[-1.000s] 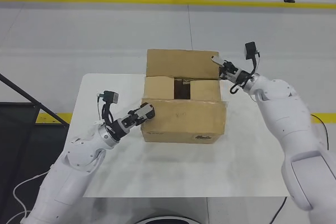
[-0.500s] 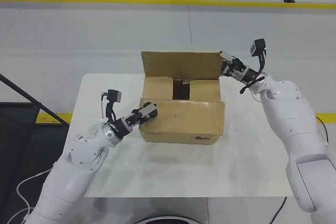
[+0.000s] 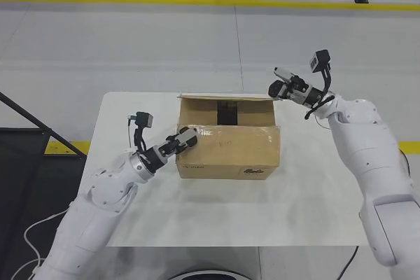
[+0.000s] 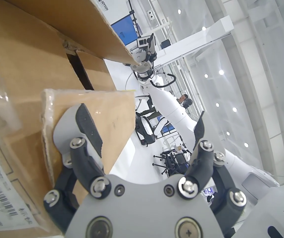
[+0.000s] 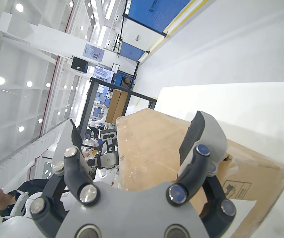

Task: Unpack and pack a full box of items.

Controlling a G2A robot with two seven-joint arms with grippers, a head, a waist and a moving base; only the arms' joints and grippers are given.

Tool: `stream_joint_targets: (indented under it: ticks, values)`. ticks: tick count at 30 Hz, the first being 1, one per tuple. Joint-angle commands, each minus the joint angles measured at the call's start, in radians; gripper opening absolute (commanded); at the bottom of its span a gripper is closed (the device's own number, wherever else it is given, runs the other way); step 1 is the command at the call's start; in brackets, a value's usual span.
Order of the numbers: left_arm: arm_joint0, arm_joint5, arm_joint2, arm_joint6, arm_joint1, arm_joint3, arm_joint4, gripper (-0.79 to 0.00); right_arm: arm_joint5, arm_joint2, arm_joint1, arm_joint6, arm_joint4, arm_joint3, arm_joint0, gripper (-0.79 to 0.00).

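Two grippers are placed at one cardboard box (image 3: 227, 150), which is set near the middle of the white worktop (image 3: 154, 210). The left gripper (image 3: 185, 137) is positioned at the box's near left corner. Its fingers are spread wide, one pad (image 4: 88, 125) is laid against the corner of the near flap (image 4: 107, 107), and the other finger is left in free air, so nothing is clamped.

The right gripper (image 3: 275, 80) is positioned at the far right corner, by the far flap (image 3: 224, 96), which is stood upright. Its fingers are also parted. In the right wrist view the flap's edge is seen between them, unsqueezed, and it cannot be told whether either pad touches it.

One white label (image 4: 0, 194) with a barcode is stuck on the box's side beside the left gripper. Dark print (image 3: 253, 170) is stamped low on the front face, and one handling mark (image 5: 238, 187) is printed on the box wall below the right gripper. Clear tape (image 4: 45, 115) is left along the near flap's edge.

Four flaps are counted in all. The left inner flap (image 3: 198, 110) and the right inner flap (image 3: 255, 112) are folded flat, with a dark gap between them.
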Motion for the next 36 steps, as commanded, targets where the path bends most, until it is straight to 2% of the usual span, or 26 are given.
stream_joint_targets:
  ticks: [1,10,19,30,36]
  values:
    - [-0.008,0.007,0.007,0.011,-0.003,-0.001,0.005,0.0,0.042,0.011,0.005,0.048,0.018,-0.006,-0.003,0.0]
    - [-0.062,0.057,0.045,0.049,-0.018,0.018,0.059,0.0,0.175,0.047,0.025,0.155,0.061,-0.073,-0.04,0.0]
    - [-0.115,0.085,0.087,0.062,-0.034,0.065,0.09,0.0,0.252,0.074,0.053,0.171,0.032,-0.194,-0.105,0.0]
    - [-0.124,0.078,0.088,0.066,-0.043,0.08,0.106,0.0,0.352,0.141,0.106,0.208,0.005,-0.425,-0.243,0.0]
    - [-0.121,0.078,0.083,0.063,-0.045,0.078,0.113,0.0,0.408,0.176,0.131,0.161,-0.044,-0.551,-0.325,0.0]
